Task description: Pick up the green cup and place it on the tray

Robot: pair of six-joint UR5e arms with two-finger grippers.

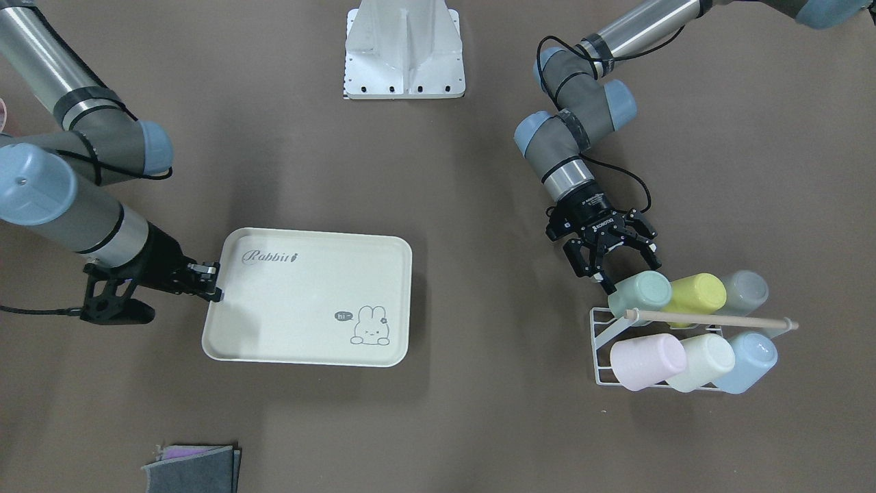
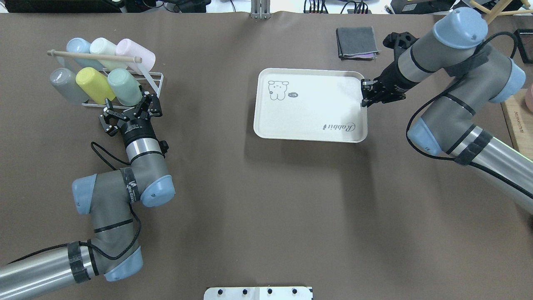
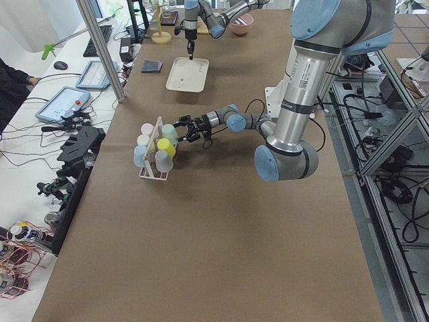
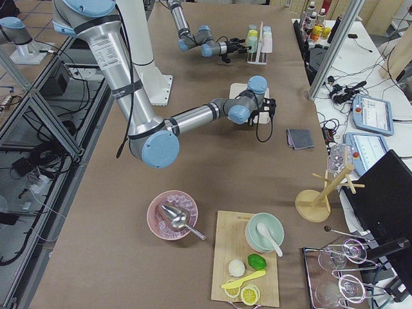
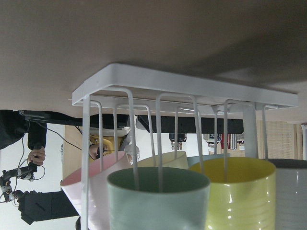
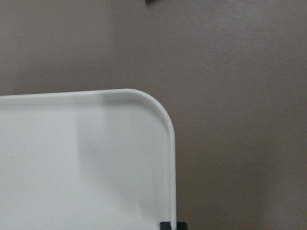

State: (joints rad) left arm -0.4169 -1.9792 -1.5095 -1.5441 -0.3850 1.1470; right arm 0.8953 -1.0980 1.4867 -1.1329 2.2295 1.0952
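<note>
The green cup [image 1: 641, 293] is held tilted in the white wire rack [image 1: 602, 342], beside a yellow-green cup [image 1: 697, 294]. The left gripper [image 1: 619, 263] is spread just beside the rack. Well apart from the rack, the tray [image 1: 308, 301] is pinched at its rim by the right gripper [image 1: 209, 279].

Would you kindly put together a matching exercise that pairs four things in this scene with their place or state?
Things:
1. green cup
2. tray
3. left claw
4. grey cloth

Places or states:
A. open
B. on the wire rack
C. folded on the table
D. pinched at its rim by the right claw

Pairs: 1-B, 2-D, 3-A, 4-C.
</note>
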